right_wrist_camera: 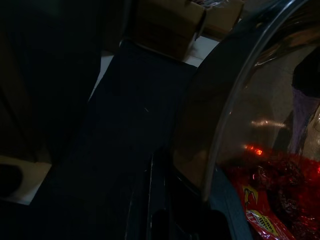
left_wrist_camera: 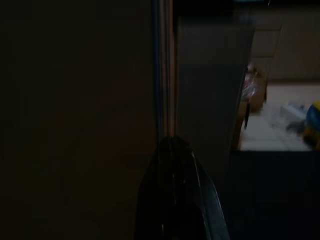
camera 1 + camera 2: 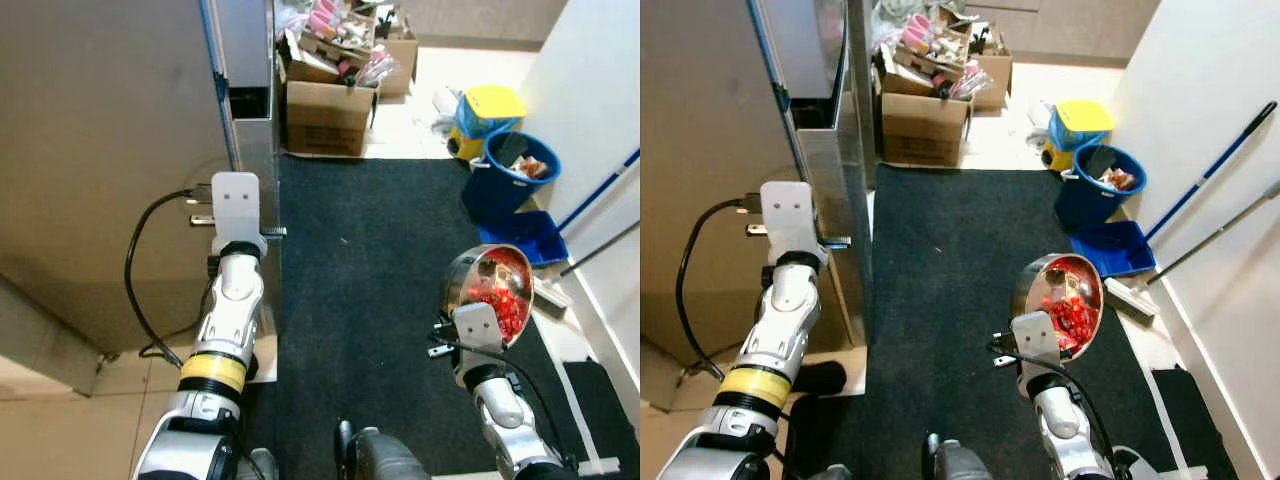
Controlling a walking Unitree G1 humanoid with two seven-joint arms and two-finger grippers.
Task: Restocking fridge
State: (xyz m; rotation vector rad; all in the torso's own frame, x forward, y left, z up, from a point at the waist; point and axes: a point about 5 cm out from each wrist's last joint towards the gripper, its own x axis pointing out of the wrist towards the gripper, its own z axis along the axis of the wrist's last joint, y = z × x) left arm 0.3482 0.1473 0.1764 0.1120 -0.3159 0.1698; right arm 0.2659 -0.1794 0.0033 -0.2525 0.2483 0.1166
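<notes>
Head views: the left gripper (image 2: pixel 172 150) is raised against the edge of the fridge door (image 3: pixel 100 150), at the seam where the door meets the steel side panel (image 3: pixel 255 130). The right gripper (image 1: pixel 165 200) holds a steel bowl (image 3: pixel 489 290) low over the black mat (image 3: pixel 370 290), on the robot's right side. The bowl contains red wrapped packets (image 3: pixel 505 295). Beyond the mat stands a cardboard box (image 3: pixel 328 112) filled with mixed packaged goods, with a second box (image 3: pixel 400 50) behind it. On the right, near the white wall, a blue bucket (image 3: pixel 515 180) holds assorted refuse; a yellow container (image 3: pixel 485 115) stands just beside it, and a blue dustpan (image 3: pixel 525 240) lies on the floor in front.

Left wrist view: dark. The black fingers (image 2: pixel 175 200) lie together with no gap visible, tip at the door seam. Nothing is held between them.

Right wrist view: the fingers clamp the rim of the steel bowl, one finger (image 1: pixel 150 200) outside the wall. Red packets with yellow print lie in the bottom of the bowl.
</notes>
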